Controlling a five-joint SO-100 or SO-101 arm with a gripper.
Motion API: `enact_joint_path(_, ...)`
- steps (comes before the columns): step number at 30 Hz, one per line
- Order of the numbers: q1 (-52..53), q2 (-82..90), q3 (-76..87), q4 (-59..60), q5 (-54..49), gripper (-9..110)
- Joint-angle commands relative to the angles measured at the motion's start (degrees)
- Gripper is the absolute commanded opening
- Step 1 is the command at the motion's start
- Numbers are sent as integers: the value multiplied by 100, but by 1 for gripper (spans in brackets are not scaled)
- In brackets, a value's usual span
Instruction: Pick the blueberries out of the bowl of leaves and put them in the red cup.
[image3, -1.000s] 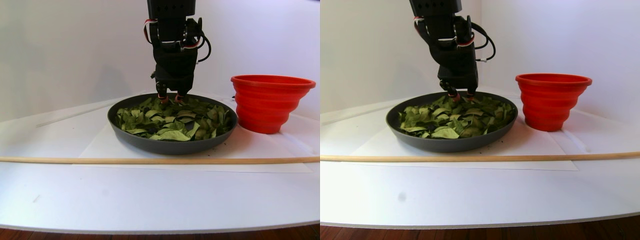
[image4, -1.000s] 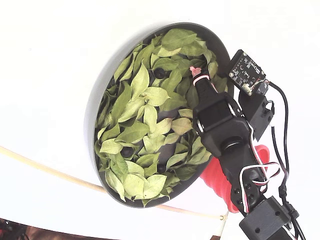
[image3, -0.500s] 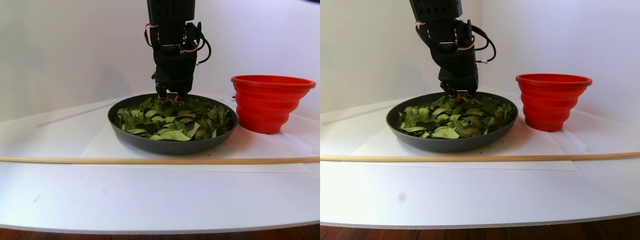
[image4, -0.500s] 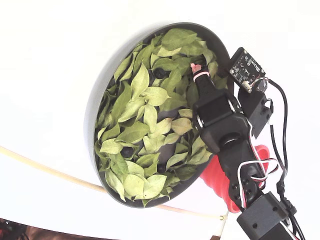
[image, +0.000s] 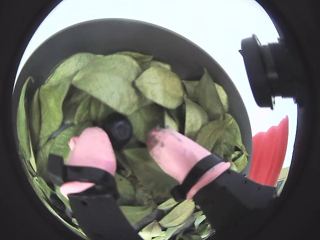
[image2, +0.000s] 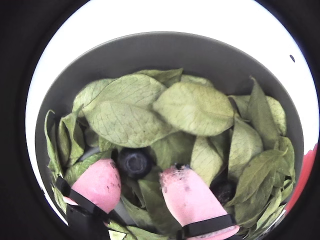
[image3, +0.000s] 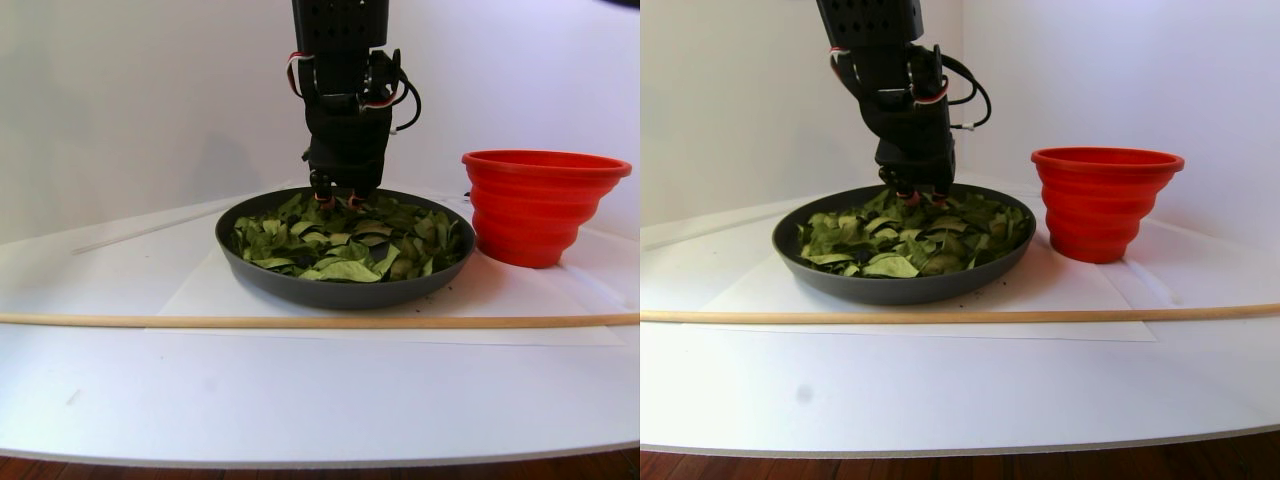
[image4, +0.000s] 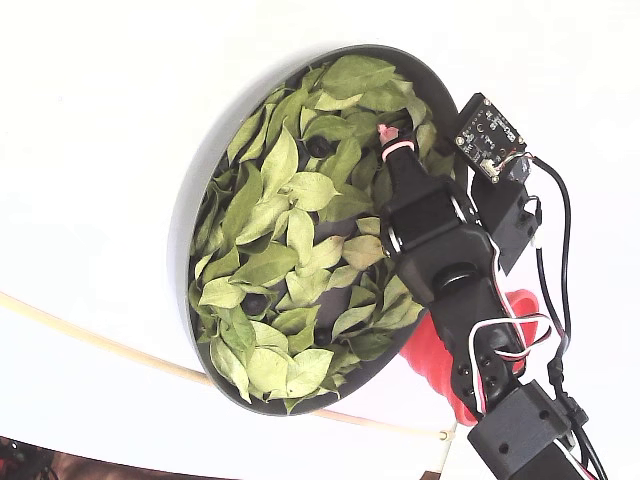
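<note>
Gripper (image2: 141, 181) low in bowl (image2: 200, 50), pink fingers parted around blueberry (image2: 135, 162) among leaves (image2: 195, 107) (nothing held). Grasp step: next close, lift, carry to red cup (image3: 545, 205).

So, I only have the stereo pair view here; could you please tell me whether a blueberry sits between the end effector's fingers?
Observer: Nearly. In a wrist view, one blueberry lies among the leaves, just ahead of the open end effector and in line with the gap between its pink fingertips.
Operator: Thank you. Are any other berries showing close by?
Observer: Yes, a second blueberry peeks out from under leaves to the right of the right-hand fingertip in that view.
Operator: And farther away?
Observer: The fixed view shows a third blueberry toward the end of the bowl far from the end effector.
</note>
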Motion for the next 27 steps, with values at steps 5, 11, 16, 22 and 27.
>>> enact_joint_path(5, -26, 0, -202, -202, 62, 16)
enact_joint_path(11, -18, -9, -237, -202, 70, 16)
enact_joint_path(16, 0, -9, -202, -202, 9, 14)
enact_joint_path(22, 9, 70, -88, -202, -53, 12)
enact_joint_path(27, -9, 97, -79, -202, -114, 11)
